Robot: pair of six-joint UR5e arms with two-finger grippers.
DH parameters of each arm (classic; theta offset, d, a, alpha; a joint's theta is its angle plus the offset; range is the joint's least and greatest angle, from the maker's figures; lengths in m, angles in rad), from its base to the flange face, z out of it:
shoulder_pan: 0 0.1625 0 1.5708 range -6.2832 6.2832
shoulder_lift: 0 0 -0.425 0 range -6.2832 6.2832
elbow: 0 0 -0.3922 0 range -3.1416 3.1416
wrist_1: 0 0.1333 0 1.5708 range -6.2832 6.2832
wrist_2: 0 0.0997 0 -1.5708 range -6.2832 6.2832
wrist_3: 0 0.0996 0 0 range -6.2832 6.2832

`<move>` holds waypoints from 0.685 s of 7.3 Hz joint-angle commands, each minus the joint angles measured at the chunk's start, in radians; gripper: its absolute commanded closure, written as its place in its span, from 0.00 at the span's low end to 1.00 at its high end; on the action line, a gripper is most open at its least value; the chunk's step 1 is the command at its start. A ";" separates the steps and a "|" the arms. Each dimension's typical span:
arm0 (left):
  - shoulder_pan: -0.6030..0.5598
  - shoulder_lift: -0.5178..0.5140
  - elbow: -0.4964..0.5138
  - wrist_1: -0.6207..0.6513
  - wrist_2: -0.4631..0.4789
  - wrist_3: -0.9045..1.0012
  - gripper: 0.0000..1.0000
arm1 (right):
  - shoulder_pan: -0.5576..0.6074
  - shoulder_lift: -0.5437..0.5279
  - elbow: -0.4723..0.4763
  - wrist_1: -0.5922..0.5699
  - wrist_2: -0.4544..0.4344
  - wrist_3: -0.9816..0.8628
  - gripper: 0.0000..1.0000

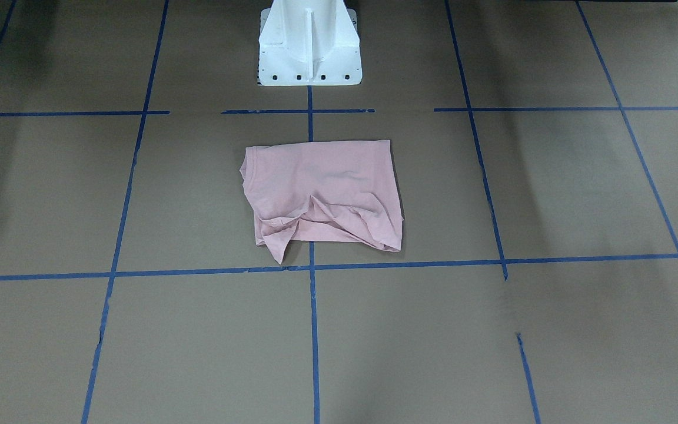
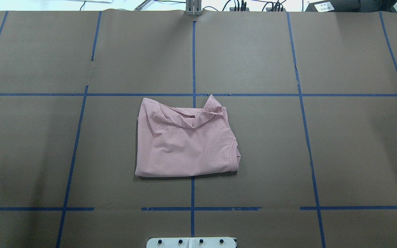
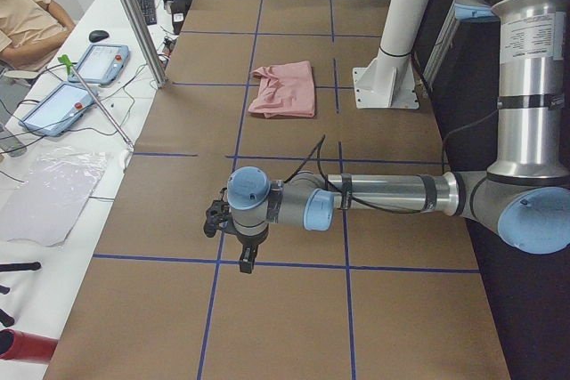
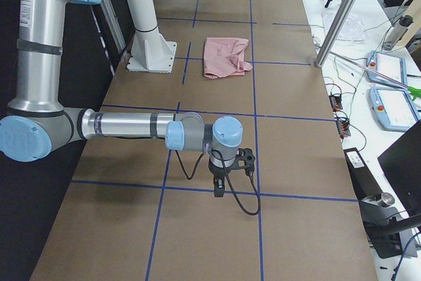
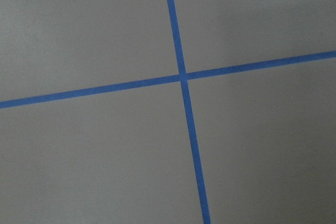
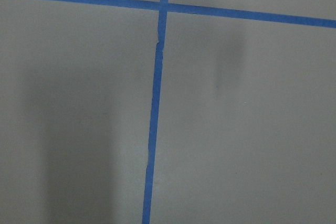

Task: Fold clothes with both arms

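The pale pink T-shirt (image 1: 321,194) lies folded into a rough rectangle at the table's middle, in front of the pedestal. Its edge far from the robot is rumpled (image 2: 184,117); its print is hidden. It also shows in the side views (image 3: 285,88) (image 4: 225,57). My left gripper (image 3: 247,260) hangs over the table far to the shirt's left, fingers pointing down. My right gripper (image 4: 218,189) hangs far to the shirt's right. Both show only in the side views, so I cannot tell if they are open or shut. Both wrist views show only brown paper and blue tape.
The white pedestal base (image 1: 309,47) stands at the robot's edge. Blue tape lines (image 2: 193,58) grid the brown table. Beyond the far edge are a metal pole (image 3: 134,15), teach pendants (image 3: 98,61) (image 4: 388,67) and a seated operator (image 3: 27,15).
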 commanded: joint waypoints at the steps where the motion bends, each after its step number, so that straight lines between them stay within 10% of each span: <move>1: 0.000 -0.031 -0.021 0.020 0.014 -0.002 0.00 | -0.001 0.001 0.000 0.000 -0.002 0.000 0.00; 5: -0.001 -0.032 -0.025 0.015 0.013 0.001 0.00 | -0.001 0.002 0.004 0.002 -0.001 -0.012 0.00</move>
